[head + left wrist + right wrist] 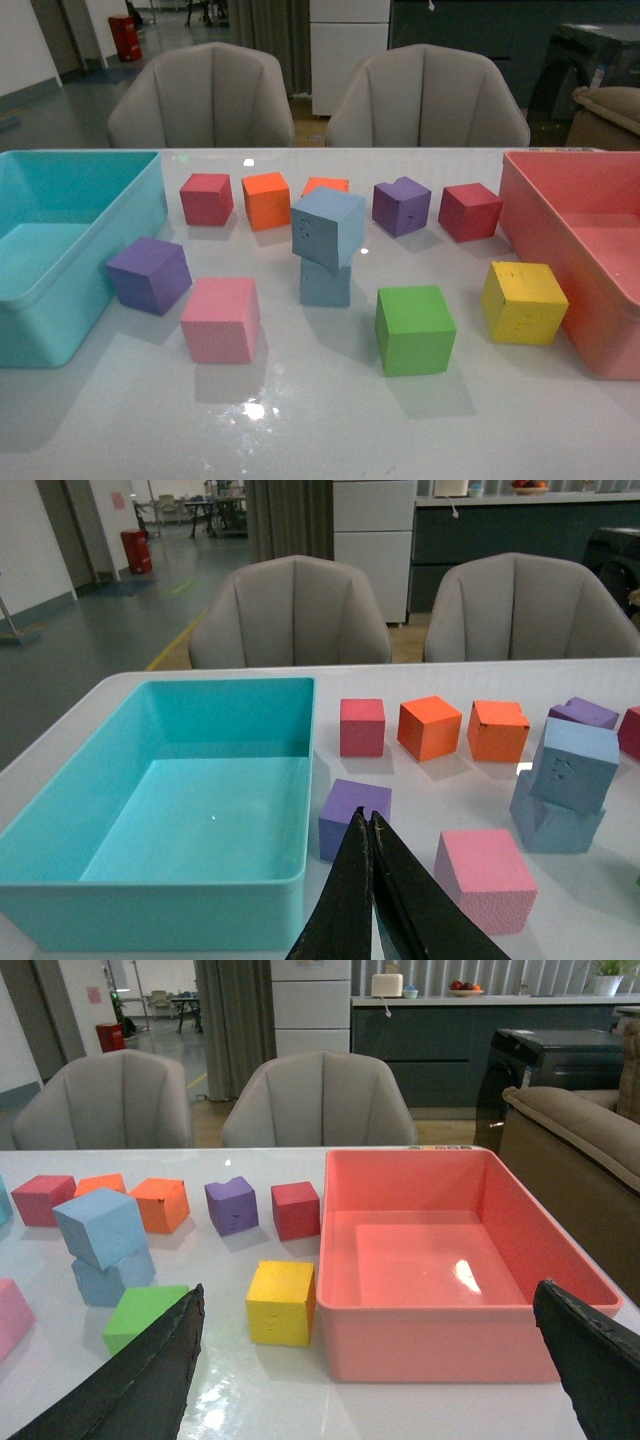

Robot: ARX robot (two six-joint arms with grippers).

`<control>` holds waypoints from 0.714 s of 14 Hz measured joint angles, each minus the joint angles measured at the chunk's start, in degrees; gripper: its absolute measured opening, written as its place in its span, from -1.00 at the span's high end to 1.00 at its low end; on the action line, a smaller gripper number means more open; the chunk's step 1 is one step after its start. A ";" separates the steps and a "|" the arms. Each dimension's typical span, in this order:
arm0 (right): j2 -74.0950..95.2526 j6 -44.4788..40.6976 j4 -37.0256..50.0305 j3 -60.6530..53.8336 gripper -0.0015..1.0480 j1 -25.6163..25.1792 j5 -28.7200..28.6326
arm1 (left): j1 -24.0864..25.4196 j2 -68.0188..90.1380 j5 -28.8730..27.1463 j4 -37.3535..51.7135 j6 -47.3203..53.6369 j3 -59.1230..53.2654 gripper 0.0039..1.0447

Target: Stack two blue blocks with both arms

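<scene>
Resting skewed on the lower blue block [325,284], the upper blue block [328,228] looks light, soft, grippy; grasp opposite flat faces. Left jaws pressed together; right jaws spread.

My front camera looks level across the white table [320,420] toward two grey chairs [205,95], with the stacked blue blocks [328,245] at centre, fairly near. My left wrist camera sits low behind the teal bin [160,900], left of that stack, and faces the same chairs. My right wrist camera sits low behind the pink bin [450,1350], right of the stack, which all three views share.
</scene>
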 joint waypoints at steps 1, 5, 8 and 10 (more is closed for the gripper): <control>0.00 0.00 0.00 0.00 -0.87 0.00 0.02 | 0.76 -2.56 0.85 -1.62 0.00 -0.87 0.97; 0.00 0.00 0.00 0.00 -0.87 0.00 -0.02 | 6.71 -9.57 6.86 -5.68 0.00 -4.55 0.97; 0.00 0.00 0.00 0.00 -0.87 0.00 0.02 | 6.54 -17.73 6.91 -11.91 -0.02 -4.55 0.97; 0.00 0.00 0.00 0.00 -0.87 0.00 0.02 | 6.54 -21.64 6.91 -16.11 -0.02 -4.55 0.97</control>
